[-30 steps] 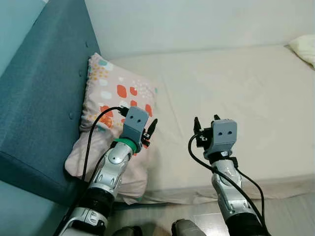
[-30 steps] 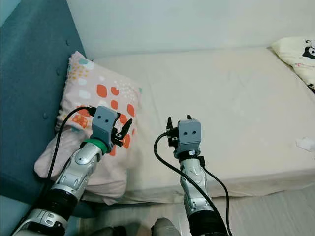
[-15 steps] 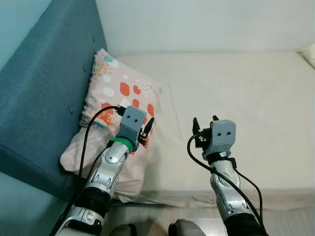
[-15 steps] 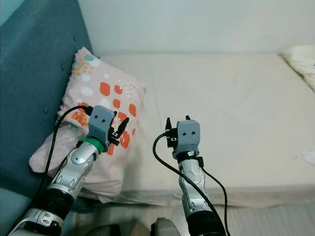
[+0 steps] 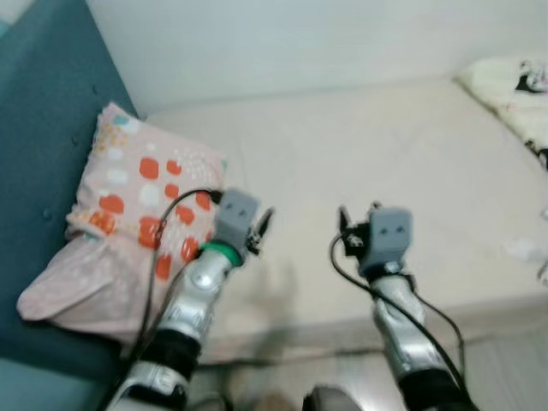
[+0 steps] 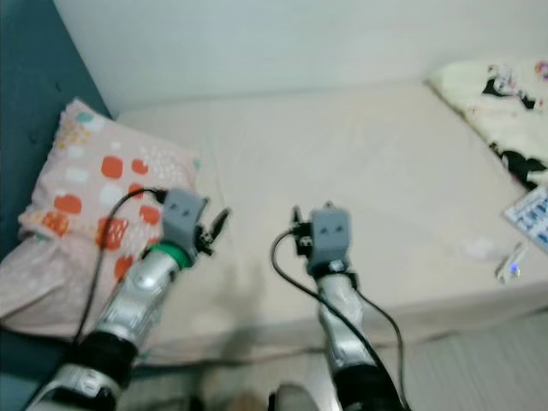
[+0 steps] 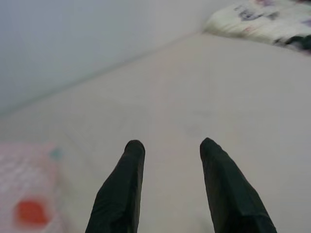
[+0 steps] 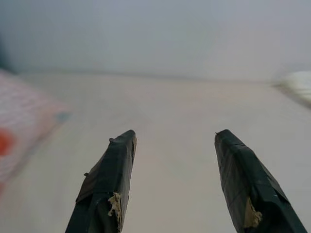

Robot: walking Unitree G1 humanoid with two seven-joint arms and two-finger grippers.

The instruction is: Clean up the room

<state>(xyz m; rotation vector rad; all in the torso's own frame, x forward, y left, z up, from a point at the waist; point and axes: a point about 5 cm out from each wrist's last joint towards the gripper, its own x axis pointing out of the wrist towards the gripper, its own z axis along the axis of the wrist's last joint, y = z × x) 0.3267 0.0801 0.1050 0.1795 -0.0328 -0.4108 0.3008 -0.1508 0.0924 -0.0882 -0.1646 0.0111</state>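
Blurred sight risks my left claw [image 5: 261, 224] and right claw [image 5: 358, 224], both apart and empty, misjudging the bed [image 6: 377, 171] litter [image 6: 510, 259].

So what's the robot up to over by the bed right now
Nothing is being handled yet. The robot stands at the edge of the bed with both arms raised over the mattress; the left gripper and right gripper are open and empty. A patterned pillow lies against the blue headboard on its left, and a printed blanket and some small items sit on its right.
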